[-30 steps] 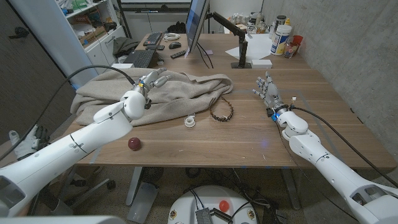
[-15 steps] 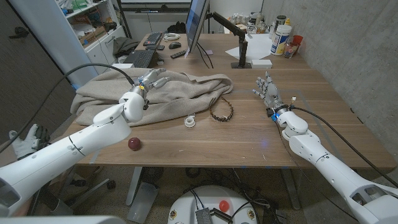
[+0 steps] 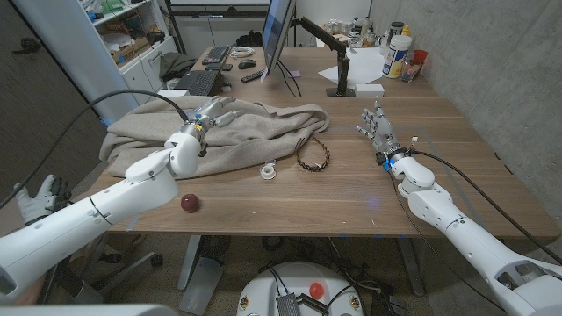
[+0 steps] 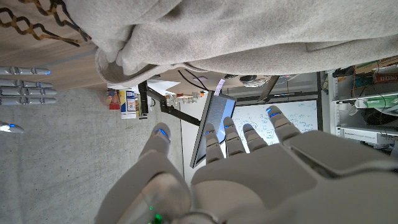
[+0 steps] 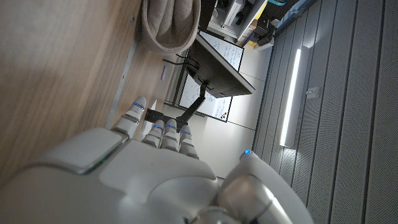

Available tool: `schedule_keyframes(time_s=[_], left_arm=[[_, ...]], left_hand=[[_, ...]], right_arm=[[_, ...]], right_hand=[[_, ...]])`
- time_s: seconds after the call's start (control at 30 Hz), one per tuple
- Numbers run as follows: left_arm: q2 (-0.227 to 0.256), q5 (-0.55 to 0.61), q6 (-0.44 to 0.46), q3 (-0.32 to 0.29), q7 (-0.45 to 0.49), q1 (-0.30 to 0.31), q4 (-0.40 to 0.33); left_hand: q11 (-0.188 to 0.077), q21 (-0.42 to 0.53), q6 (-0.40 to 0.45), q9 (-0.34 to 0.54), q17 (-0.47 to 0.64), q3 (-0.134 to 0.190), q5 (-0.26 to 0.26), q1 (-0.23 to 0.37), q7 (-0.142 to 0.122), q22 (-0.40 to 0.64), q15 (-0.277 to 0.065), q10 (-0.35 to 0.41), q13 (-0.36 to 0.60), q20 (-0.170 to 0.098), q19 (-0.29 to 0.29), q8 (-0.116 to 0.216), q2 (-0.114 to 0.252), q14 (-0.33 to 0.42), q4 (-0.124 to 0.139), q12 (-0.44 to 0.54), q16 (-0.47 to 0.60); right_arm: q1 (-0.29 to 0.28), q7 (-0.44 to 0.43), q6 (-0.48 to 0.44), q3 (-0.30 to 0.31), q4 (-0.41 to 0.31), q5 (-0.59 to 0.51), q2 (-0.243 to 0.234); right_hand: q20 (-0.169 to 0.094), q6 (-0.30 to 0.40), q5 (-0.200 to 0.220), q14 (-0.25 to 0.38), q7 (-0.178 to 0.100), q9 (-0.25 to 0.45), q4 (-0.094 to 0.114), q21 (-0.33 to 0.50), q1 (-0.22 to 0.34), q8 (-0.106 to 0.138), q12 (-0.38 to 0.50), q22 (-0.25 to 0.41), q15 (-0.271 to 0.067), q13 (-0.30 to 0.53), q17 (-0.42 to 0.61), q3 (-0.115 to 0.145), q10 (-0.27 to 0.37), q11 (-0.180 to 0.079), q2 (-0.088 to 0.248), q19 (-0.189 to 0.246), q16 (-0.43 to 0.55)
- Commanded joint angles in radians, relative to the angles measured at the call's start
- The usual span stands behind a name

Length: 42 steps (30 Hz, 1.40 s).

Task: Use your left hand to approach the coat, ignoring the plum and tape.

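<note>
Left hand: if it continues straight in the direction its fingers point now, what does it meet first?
Most likely the coat. The left hand hovers over its folds with fingers spread, pointing across the fabric toward the monitor; its height above the cloth is unclear.

We see a coat (image 3: 233,132) of soft, matt beige cloth, rumpled on the wooden table (image 3: 351,189), whose brown grain looks smooth and faintly shiny. The left hand (image 3: 211,114) and right hand (image 3: 378,127) are smooth, glossy white plastic. The plum (image 3: 190,203) is dark red with a dull sheen.
</note>
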Motion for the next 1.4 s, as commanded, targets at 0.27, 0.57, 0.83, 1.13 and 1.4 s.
schedule_keyframes(time_s=[0.27,0.57,0.83,1.13,1.4], left_arm=[[0.033,0.01,-0.088,-0.081,-0.003,0.063,0.017],[0.026,-0.024,-0.219,-0.124,0.039,0.09,0.095],[0.048,-0.028,-0.232,-0.165,0.048,0.127,0.101],[0.027,-0.056,-0.366,-0.198,0.117,0.159,0.186],[0.031,-0.041,-0.375,-0.201,0.107,0.155,0.204]], left_hand=[[-0.001,0.001,0.007,0.004,0.001,0.001,0.007,0.012,-0.006,0.0,0.003,0.008,0.002,-0.002,0.007,-0.001,0.002,0.002,-0.007,-0.001,0.006],[-0.004,0.001,0.017,0.004,0.001,0.001,0.007,0.013,-0.005,0.0,-0.002,0.022,0.002,-0.003,0.01,0.0,0.001,0.01,-0.008,0.003,0.007],[-0.005,0.001,0.016,0.004,0.001,0.0,0.008,0.014,-0.006,0.0,-0.001,0.022,0.002,-0.002,0.011,-0.002,0.0,0.011,-0.008,0.003,0.007],[-0.007,0.002,0.044,0.004,0.001,0.001,0.008,0.016,-0.002,0.0,-0.008,0.044,0.003,-0.007,0.02,0.005,0.0,0.023,-0.008,0.009,0.008],[-0.007,0.003,0.052,0.004,0.001,0.001,0.009,0.018,-0.001,0.0,-0.009,0.047,0.003,-0.013,0.025,0.006,-0.001,0.025,-0.009,0.009,0.008]], right_arm=[[0.007,-0.026,-0.006,-0.004,0.004,-0.016,0.003],[-0.001,-0.072,-0.007,-0.003,-0.01,-0.04,0.005],[0.0,-0.085,-0.016,-0.003,-0.012,-0.043,0.006],[0.003,-0.08,-0.019,-0.004,-0.012,-0.041,0.005],[0.006,-0.078,-0.027,-0.006,-0.013,-0.041,0.004]], right_hand=[[-0.003,0.006,0.005,-0.009,-0.001,0.003,0.002,0.006,0.003,0.005,0.006,0.001,-0.002,-0.001,0.003,-0.009,0.002,0.0,0.012,-0.004,0.005],[-0.002,0.001,0.005,-0.008,-0.001,0.003,0.002,0.006,0.003,0.003,0.006,0.001,-0.002,-0.001,0.002,-0.011,0.002,0.0,0.012,-0.004,0.005],[-0.001,-0.002,0.005,-0.008,-0.002,0.003,0.002,0.006,0.003,0.002,0.006,0.001,-0.002,-0.001,0.002,-0.012,0.001,0.002,0.013,-0.004,0.006],[-0.001,-0.002,0.005,-0.008,-0.003,0.003,0.002,0.006,0.003,0.002,0.006,0.001,-0.001,-0.001,0.001,-0.013,0.001,0.004,0.013,-0.004,0.006],[-0.003,-0.003,0.005,-0.021,-0.003,0.003,0.002,0.004,0.004,0.002,0.007,0.001,0.0,-0.001,0.0,-0.014,0.001,0.002,0.014,-0.01,0.002]])
